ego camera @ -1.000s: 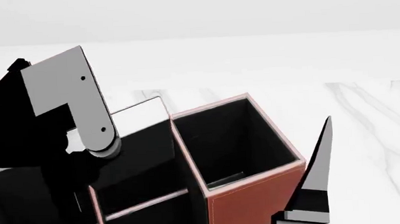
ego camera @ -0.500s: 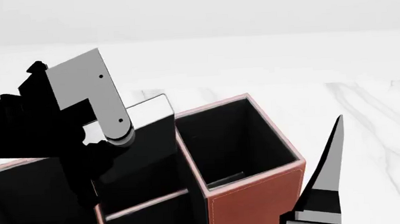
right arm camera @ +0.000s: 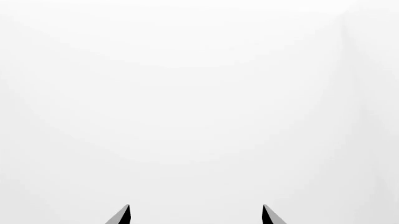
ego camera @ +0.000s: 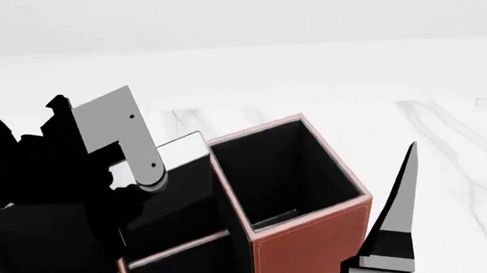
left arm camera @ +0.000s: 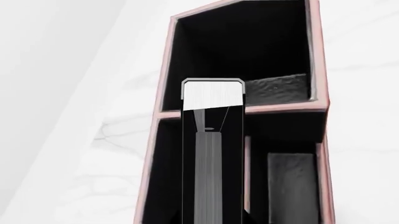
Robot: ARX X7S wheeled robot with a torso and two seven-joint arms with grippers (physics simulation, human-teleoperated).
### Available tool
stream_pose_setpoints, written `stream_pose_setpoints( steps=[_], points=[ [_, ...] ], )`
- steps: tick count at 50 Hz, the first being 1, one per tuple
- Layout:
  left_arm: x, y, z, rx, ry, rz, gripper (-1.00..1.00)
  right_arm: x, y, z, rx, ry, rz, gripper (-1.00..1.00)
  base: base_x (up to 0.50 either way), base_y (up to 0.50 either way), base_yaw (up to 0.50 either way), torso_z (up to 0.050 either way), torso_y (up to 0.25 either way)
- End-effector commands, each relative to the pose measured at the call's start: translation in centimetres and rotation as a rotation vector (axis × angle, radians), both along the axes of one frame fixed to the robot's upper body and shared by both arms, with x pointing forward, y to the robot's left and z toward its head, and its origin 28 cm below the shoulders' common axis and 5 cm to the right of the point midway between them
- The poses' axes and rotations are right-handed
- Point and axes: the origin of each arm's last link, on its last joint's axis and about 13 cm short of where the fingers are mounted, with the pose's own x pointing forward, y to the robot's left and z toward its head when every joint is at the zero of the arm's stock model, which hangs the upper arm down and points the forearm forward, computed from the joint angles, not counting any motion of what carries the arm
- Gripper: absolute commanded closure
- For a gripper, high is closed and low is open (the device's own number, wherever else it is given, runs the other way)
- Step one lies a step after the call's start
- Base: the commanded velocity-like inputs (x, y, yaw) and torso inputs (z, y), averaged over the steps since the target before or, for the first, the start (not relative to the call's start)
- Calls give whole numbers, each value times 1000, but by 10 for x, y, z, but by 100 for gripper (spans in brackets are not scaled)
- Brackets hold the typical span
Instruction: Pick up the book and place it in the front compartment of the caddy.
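My left gripper (ego camera: pixel 141 179) is shut on the book (ego camera: pixel 177 149), a thin black book with a white page edge, and holds it upright over the caddy (ego camera: pixel 316 245). The caddy is red-brown with black lining and pale pink rims. In the left wrist view the book (left arm camera: pixel 212 95) reaches out from my gripper (left arm camera: pixel 212 219), its white end over the pink divider (left arm camera: pixel 281 108) between two compartments. The book's lower end is hidden among the black walls. My right gripper (ego camera: pixel 394 228) stands to the right of the caddy, fingers pointing up; in the right wrist view it (right arm camera: pixel 195 214) is open and empty.
The caddy stands on a white marble tabletop (ego camera: pixel 444 138) that runs to the right and back. A tall open compartment (ego camera: pixel 279 172) lies just to the right of the book. The right wrist view faces a blank white surface.
My left arm has moved right and down with the book, whose top edge now sits lower against the caddy. The right gripper shifted slightly right at first, then stayed still.
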Motion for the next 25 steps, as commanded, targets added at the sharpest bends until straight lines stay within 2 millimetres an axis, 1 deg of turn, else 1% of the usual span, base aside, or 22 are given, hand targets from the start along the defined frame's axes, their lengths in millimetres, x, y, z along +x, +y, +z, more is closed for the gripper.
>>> stream_pose_setpoints(
  steps=[1,6,9,18,25],
  points=[
    [8,4,-9,11,-62,22,100,1,-1,-1,2,4,-1,-100,0,0,0,0,0],
    [11,5,-15,21,-67,29,100,2,0,-2,-1,8,1,-100,0,0,0,0,2],
    [13,6,-21,29,-64,23,100,2,0,-3,1,10,0,-100,0,0,0,3,0],
    [15,2,-34,44,-47,12,100,2,-1,-3,5,9,-3,-100,0,0,0,0,1],
    [20,2,-39,36,-47,16,100,2,-2,-3,5,7,-2,-100,0,0,0,0,1]
  ],
)
